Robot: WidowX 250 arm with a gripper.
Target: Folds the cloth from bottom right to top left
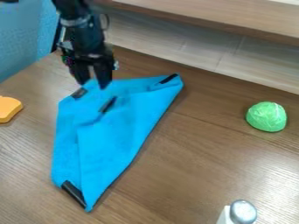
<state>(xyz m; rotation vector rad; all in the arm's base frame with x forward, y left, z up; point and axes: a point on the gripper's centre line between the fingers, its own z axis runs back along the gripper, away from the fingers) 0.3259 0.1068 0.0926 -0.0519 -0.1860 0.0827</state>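
The black gripper [93, 85] hangs at the upper left, over the top left edge of the cloth, with its two fingers apart and no cloth visible between them. The blue cloth [114, 135] lies folded on the wooden table, a long shape that narrows toward the bottom left. Black patches mark its corners: one just under the gripper, one a little lower and to the right on top of the cloth, one at the upper right, one at the bottom left. Some creases run down its left part.
A green rounded object [266, 117] sits on the table [192, 175] at the right. An orange piece [8, 108] lies at the left edge. A silver-topped shaker [242, 212] stands at the bottom right. A wooden ledge [222, 19] runs along the back.
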